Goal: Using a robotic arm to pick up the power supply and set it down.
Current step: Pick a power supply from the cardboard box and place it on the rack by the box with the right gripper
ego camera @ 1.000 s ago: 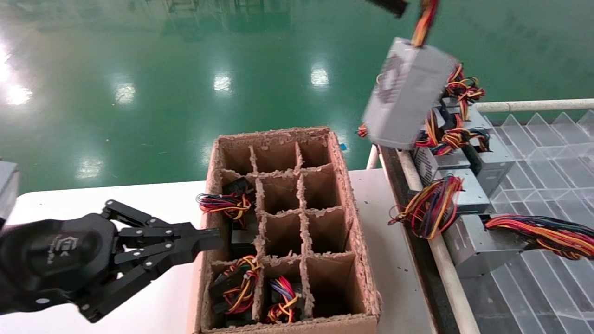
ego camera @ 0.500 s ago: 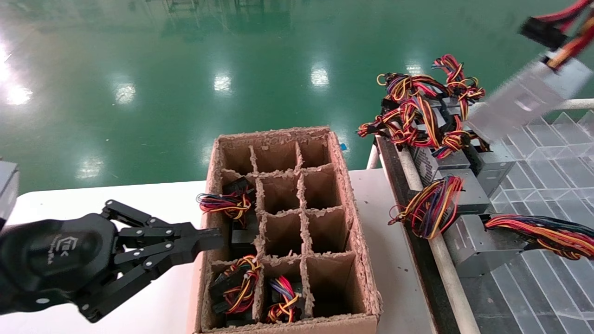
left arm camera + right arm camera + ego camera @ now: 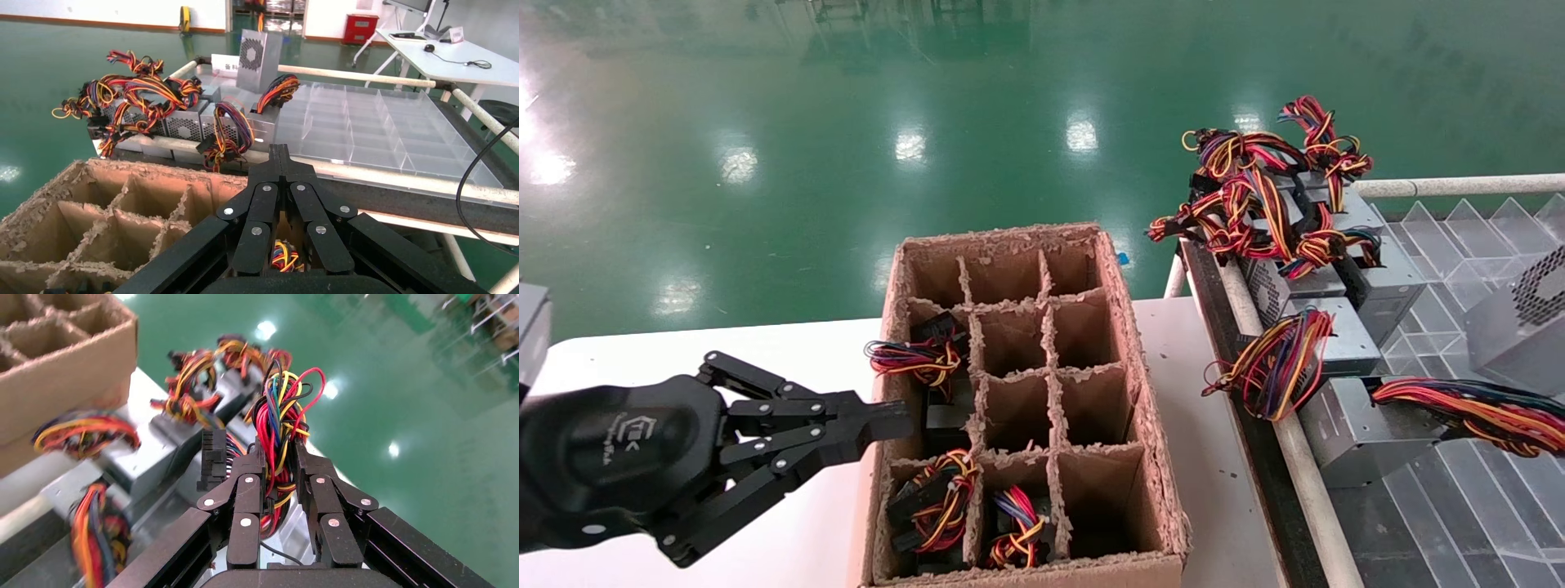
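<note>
Right wrist view: our right gripper clamps the power supply's wire bundle beyond the cardboard crate; we judge the dangling metal box heavy, swing-prone. Left gripper idles closed.

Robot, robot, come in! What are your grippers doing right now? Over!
Right gripper shut on wire bundle of the power supply, box over the clear tray. Left gripper shut, parked beside the cardboard box. Other supplies crowd the tray edge.
</note>
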Tool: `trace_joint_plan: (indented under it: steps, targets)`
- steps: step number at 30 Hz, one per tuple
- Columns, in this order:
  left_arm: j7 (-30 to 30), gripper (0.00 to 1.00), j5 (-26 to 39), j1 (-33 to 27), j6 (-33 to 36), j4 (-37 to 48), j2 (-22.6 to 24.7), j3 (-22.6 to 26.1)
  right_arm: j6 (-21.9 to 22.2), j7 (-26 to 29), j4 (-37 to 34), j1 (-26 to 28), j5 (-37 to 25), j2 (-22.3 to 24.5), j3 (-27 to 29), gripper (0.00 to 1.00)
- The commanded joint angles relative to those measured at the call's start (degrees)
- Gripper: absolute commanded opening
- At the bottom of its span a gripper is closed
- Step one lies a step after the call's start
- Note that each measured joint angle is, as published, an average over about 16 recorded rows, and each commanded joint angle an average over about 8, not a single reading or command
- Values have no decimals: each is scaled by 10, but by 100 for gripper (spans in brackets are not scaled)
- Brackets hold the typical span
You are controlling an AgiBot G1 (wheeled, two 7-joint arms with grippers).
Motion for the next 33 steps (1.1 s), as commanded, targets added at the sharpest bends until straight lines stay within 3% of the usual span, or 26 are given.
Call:
trace_joint_plan:
  steps: [1, 19, 33]
  targets:
    - [0, 0, 0, 0, 0, 0, 0, 0, -1, 10, 22, -6, 4, 19, -5, 0]
    - [0, 0, 0, 0, 0, 0, 0, 0, -8, 68, 168, -43, 85, 120, -62, 0]
    - [0, 0, 0, 0, 0, 0, 0, 0, -7, 66, 182, -68, 156, 122, -94, 0]
